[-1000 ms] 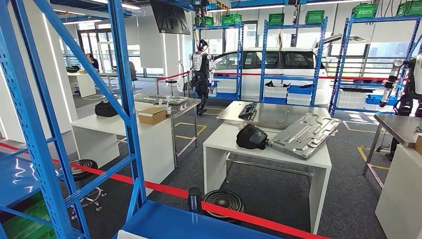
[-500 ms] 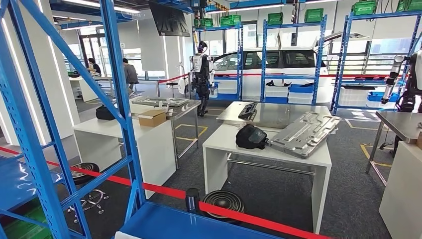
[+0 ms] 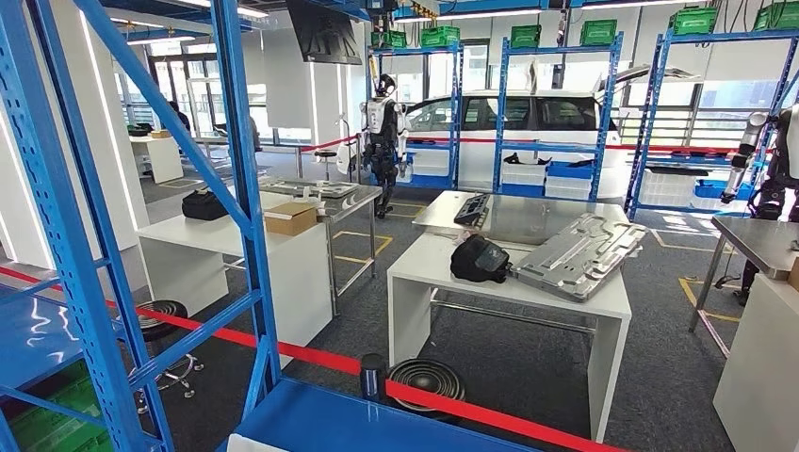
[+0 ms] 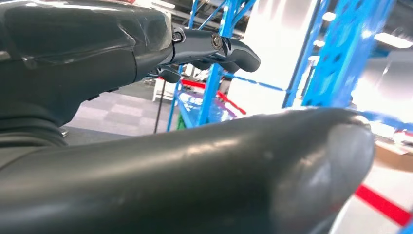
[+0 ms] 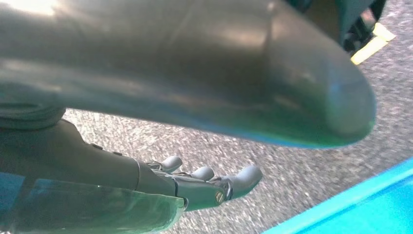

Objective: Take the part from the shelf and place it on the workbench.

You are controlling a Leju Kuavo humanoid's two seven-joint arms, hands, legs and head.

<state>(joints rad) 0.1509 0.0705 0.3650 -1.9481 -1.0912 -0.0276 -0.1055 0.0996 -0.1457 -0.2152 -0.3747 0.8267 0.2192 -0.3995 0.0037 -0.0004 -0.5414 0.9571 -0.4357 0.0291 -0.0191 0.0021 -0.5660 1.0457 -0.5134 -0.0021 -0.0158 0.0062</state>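
left hand point(image 4: 146, 53) empty, fingers loosely extended | right hand point(image 5: 195, 187) empty, fingers slack above carpet | step: nothing taken yet, blue shelf point(image 3: 245, 217) close by | part to fetch: cannot tell | next: find it, reach in | obstacles: red barrier tape point(image 3: 311, 360) | far: white workbench point(image 3: 528, 292), metal panel point(image 3: 577, 254) at its right edge

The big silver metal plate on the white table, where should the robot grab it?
Probably the near corner of the silver metal plate, which lies just inside the white table edge, approached from the near side. The black part crowds its left.
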